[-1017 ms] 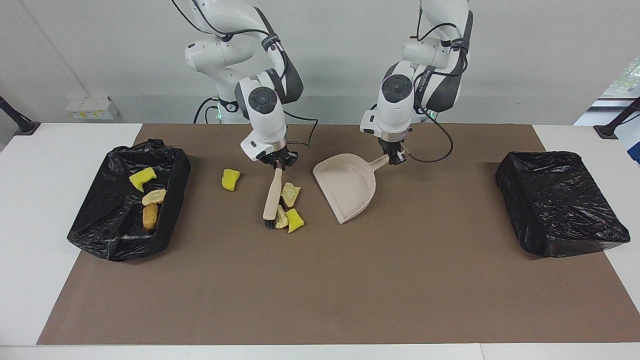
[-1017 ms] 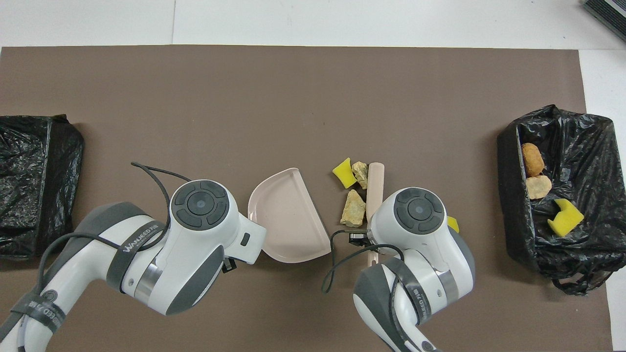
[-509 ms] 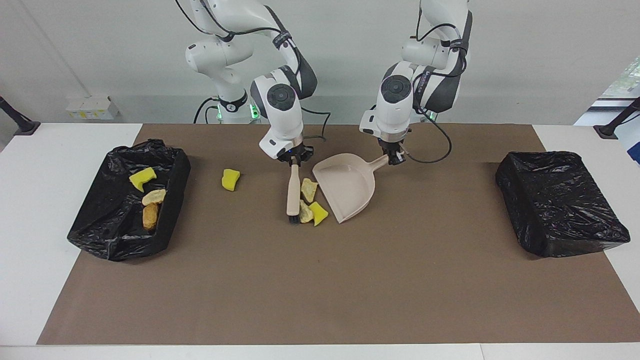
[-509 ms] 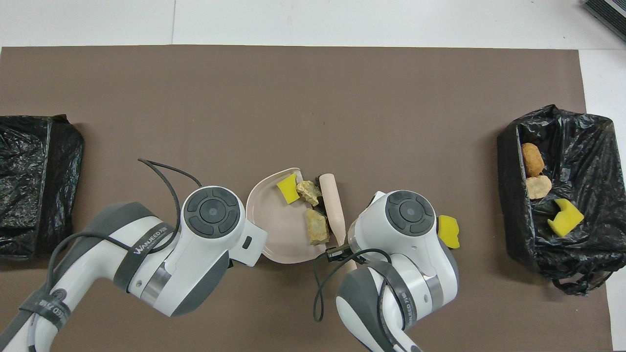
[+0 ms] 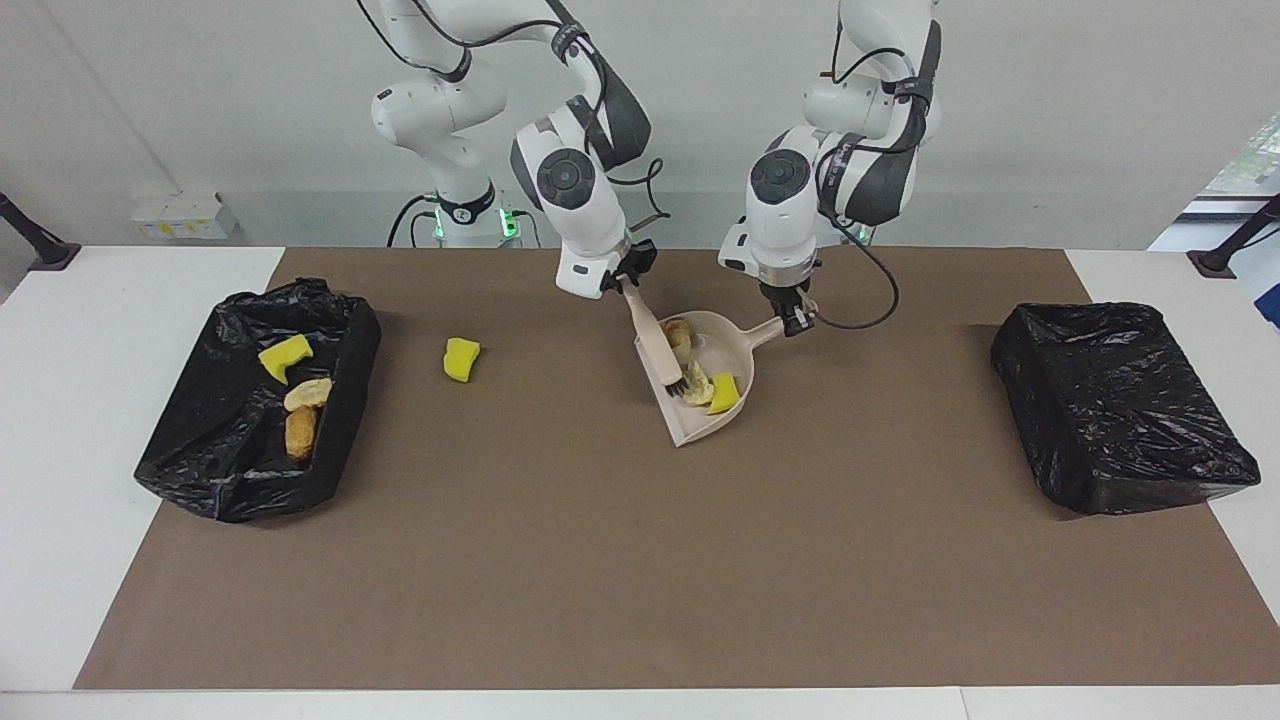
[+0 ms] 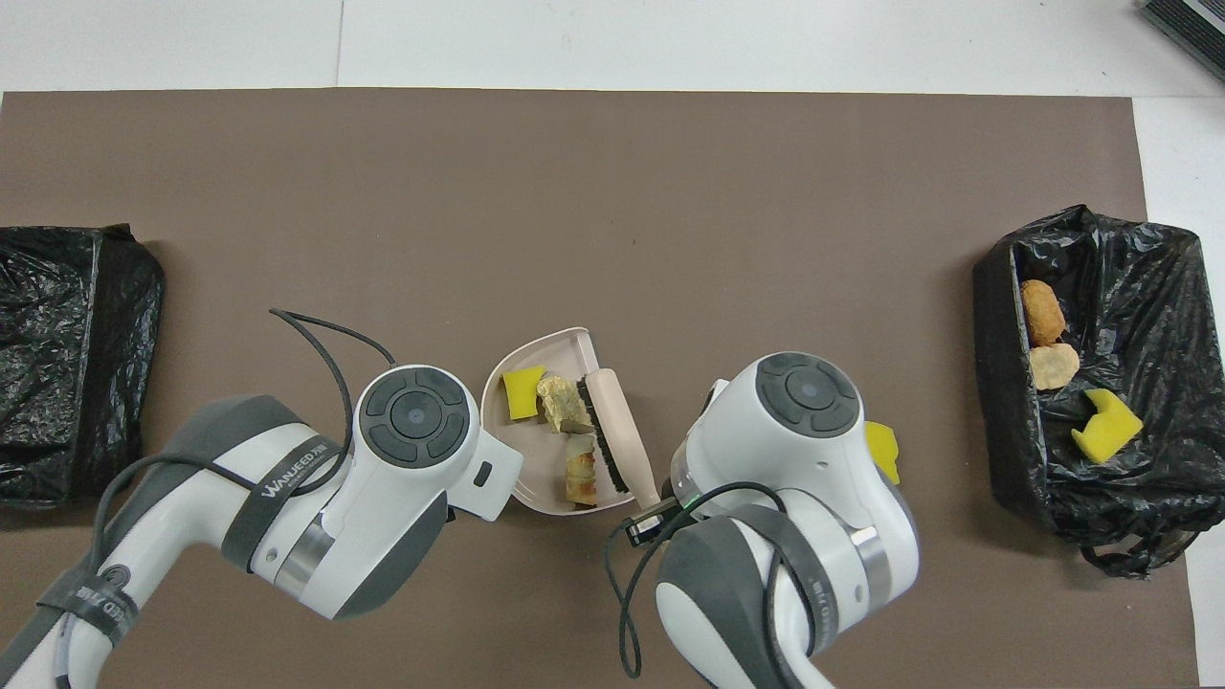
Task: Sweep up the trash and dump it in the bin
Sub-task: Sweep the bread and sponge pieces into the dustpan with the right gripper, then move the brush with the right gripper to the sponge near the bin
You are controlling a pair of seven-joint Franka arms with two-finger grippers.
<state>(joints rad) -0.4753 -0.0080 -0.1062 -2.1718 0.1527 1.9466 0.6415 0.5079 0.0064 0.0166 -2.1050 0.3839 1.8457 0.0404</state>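
Facing view showed the right pincer [image 5: 628, 278] clamped on the brush [image 5: 660, 345] and the left pincer [image 5: 797, 318] clamped on the dustpan [image 5: 735, 352], three scraps [image 5: 705, 385] inside near mid-surface; lifting level seemed wise, one yellow scrap [image 5: 461, 359] remaining toward the bin [image 5: 345, 330].

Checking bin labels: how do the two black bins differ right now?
Contents: the bin at the right arm's end holds trash, a yellow sponge chunk and two tan bread-like pieces; the bin at the left arm's end shows none.
Surroundings: a loose yellow scrap lies on the mat beside the first bin; nothing lies beside the second.
Shared: both are lined with black plastic bags, at opposite ends of the brown mat.
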